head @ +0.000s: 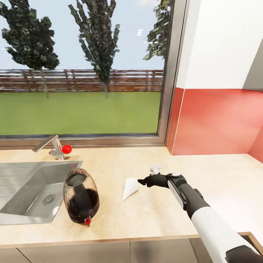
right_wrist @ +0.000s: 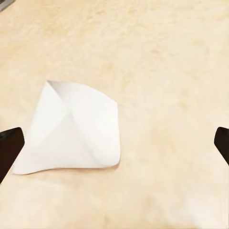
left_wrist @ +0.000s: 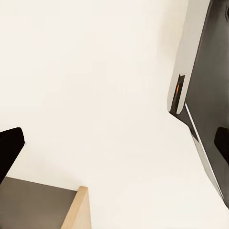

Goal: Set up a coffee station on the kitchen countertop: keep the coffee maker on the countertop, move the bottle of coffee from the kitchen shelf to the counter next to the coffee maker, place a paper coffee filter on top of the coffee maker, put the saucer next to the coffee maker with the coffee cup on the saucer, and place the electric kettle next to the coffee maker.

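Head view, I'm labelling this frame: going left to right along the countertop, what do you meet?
Sink → faucet → electric kettle → paper coffee filter → right hand, open beside the filter.

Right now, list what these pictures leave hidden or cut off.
- Right gripper: head view shows it end-on, so its opening is unclear there; the right wrist view shows the fingertips wide apart.
- Electric kettle: handle hidden behind its body, head view.
- Sink: cut by the left edge.
- Left wrist view: a pale surface and dark panel, unidentifiable.
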Controlling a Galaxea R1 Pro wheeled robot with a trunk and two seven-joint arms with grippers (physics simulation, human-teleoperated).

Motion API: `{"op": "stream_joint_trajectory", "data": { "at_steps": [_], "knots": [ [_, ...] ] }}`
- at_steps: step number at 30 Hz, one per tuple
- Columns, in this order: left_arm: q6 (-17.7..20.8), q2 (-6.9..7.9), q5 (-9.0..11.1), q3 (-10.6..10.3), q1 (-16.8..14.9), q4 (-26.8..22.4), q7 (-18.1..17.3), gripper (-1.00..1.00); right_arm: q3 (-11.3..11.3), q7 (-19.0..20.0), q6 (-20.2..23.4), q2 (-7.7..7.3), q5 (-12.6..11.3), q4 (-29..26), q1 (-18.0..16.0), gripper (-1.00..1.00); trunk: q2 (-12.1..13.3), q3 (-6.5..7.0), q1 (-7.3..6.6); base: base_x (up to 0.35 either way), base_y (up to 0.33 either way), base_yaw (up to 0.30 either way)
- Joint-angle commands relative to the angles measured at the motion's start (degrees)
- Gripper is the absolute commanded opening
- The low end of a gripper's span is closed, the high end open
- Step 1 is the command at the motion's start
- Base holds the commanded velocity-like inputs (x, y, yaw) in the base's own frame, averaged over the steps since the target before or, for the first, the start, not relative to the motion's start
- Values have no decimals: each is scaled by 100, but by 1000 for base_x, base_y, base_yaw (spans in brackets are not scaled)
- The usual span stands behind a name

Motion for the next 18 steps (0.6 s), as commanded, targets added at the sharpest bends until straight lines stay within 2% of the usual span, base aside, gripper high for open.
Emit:
{"op": "stream_joint_trajectory", "data": {
  "at_steps": [1,10,13,16,18],
  "knots": [
    [9,0,38,-2,-8,7,8,100,16,1,38,-5,-37,-5,-6,100,-13,-13,4,27,15,0],
    [8,-8,38,-2,-8,7,8,100,16,24,38,-4,-38,6,-6,100,-13,-13,4,3,3,0],
    [8,-8,38,-2,-8,7,8,100,36,24,38,3,-45,77,-6,100,-13,-13,4,0,141,0],
    [8,-8,38,-2,-8,7,8,100,280,24,31,8,-52,193,-6,100,-13,-13,4,0,45,0],
    [8,-8,38,-2,-8,7,8,100,340,24,30,11,-53,208,-6,100,-13,-13,4,0,9,0]
  ]
}}
